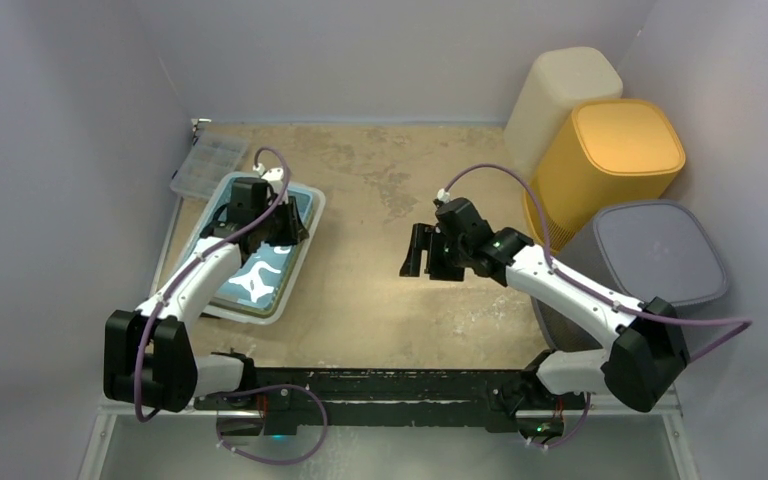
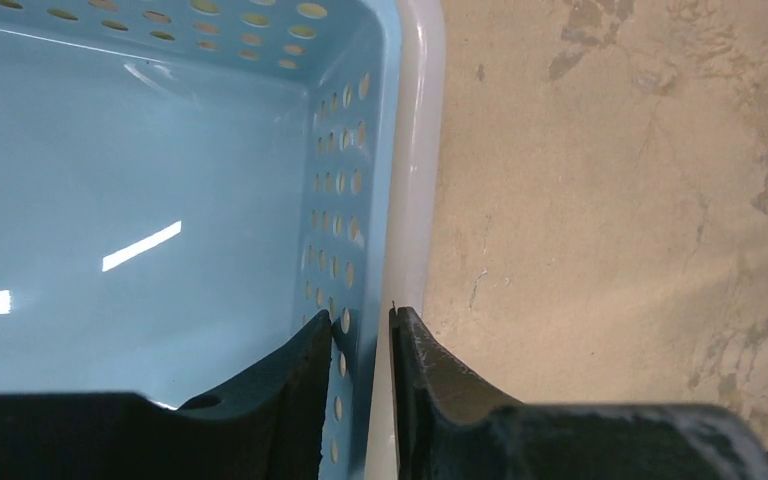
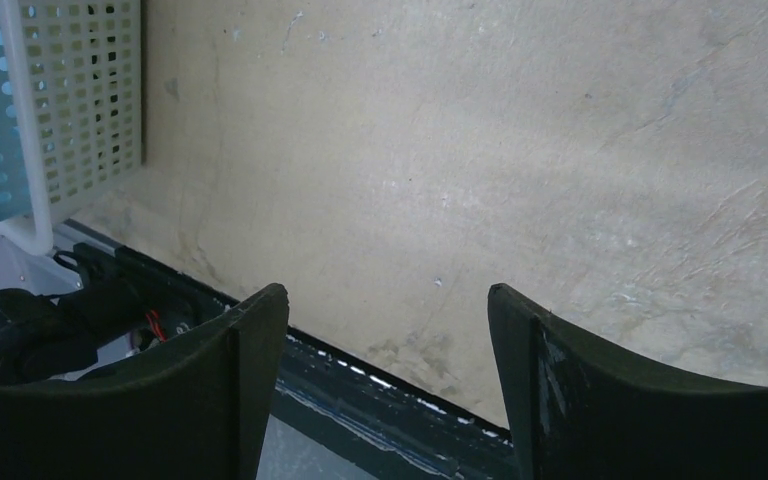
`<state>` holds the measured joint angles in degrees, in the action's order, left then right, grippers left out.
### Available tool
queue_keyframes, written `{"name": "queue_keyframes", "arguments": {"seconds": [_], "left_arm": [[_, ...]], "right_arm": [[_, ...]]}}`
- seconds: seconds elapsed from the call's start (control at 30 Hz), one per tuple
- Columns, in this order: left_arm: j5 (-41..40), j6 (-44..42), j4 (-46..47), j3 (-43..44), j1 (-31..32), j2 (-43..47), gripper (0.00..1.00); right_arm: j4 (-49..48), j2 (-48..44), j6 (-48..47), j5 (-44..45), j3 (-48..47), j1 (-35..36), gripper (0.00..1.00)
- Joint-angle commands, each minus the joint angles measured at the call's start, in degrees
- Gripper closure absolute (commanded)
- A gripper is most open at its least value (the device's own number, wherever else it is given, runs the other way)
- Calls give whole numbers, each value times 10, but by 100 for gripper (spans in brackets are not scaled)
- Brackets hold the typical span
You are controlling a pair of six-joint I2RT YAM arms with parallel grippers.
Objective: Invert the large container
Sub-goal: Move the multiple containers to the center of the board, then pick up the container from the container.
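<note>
Pinching side wall of large container (image 1: 298,268), left gripper (image 2: 362,328) had one finger inside blue interior, other outside white rim. Container sat upright on left of table (image 1: 390,290). Right gripper (image 3: 388,295) hung open mid-table, well apart.

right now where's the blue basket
Top view, left side of the table: the blue basket sits nested in a white basket, the left gripper pinching their walls.
</note>
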<state>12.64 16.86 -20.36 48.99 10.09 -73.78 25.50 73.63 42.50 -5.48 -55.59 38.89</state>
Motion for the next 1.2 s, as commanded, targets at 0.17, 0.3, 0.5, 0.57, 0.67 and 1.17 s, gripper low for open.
{"name": "queue_keyframes", "arguments": {"seconds": [0.17,0.3,0.5,0.57,0.67,1.17], "left_arm": [[40,156,37,-30,60,-13,86],[8,230,64,-16,118,-24,89],[6,337,134,9,142,-58,94],[3,369,157,18,150,-73,94],[-1,422,213,25,169,-93,94],[-80,401,168,105,243,-89,50]], "right_arm": [[-5,-7,29,50,-12,14,23],[8,-8,26,65,-17,14,22],[21,-25,36,91,-17,14,22],[20,-34,42,98,-15,14,21],[18,-52,56,109,-12,14,21],[-24,-89,96,94,7,14,16]]}}
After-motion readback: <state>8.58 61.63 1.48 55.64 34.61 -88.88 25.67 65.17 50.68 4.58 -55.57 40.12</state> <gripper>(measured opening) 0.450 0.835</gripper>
